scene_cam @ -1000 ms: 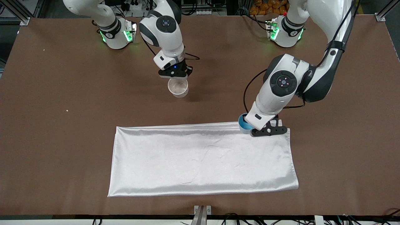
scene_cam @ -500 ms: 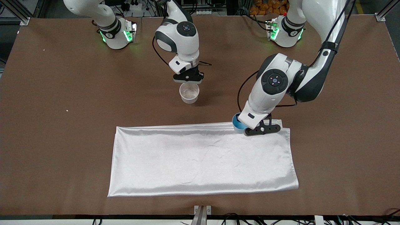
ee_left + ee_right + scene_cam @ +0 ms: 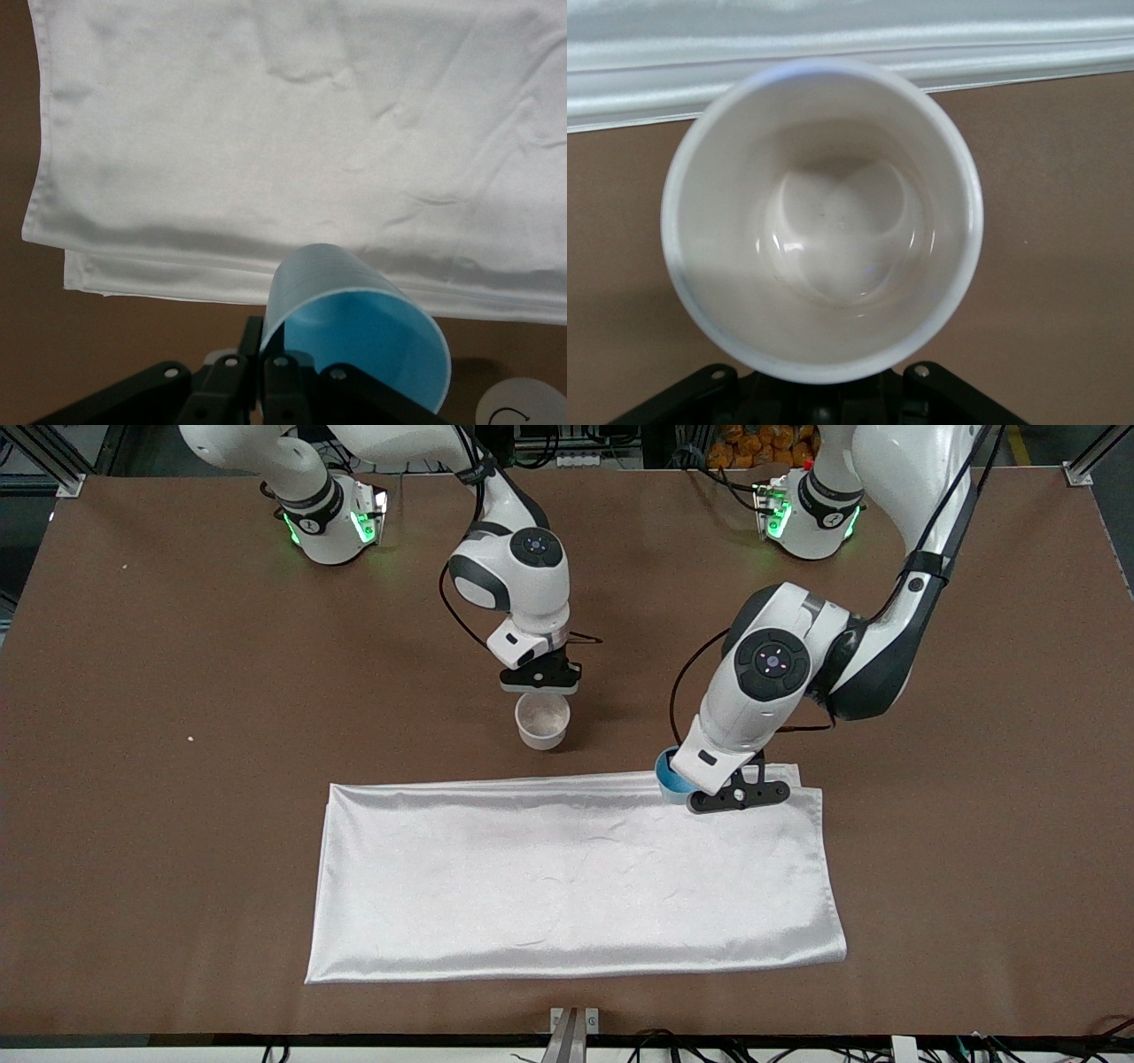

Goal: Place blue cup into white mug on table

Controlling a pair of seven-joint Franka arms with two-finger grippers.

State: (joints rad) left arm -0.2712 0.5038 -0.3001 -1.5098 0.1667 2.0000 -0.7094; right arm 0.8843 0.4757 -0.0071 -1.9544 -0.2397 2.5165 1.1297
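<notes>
The white mug [image 3: 542,721] hangs low over the brown table [image 3: 177,824], held at its farther side by my right gripper [image 3: 539,684], which is shut on it. The mug's handle is hidden. In the right wrist view the mug [image 3: 821,221] shows an empty off-white inside above my right gripper [image 3: 833,405]. My left gripper [image 3: 713,790] is shut on the wall of the blue cup [image 3: 671,777], tilted over the cloth's edge farther from the front camera. The left wrist view shows the blue cup [image 3: 359,341] pinched by my left gripper [image 3: 263,359].
A white satin cloth [image 3: 576,877] lies spread on the table nearer the front camera than the mug; it also shows in the left wrist view [image 3: 292,133] and the right wrist view [image 3: 850,53]. Bare brown table surrounds it.
My right gripper has carried the mug toward the front camera and toward the left arm's end. My left gripper has shifted the blue cup a little toward the mug.
</notes>
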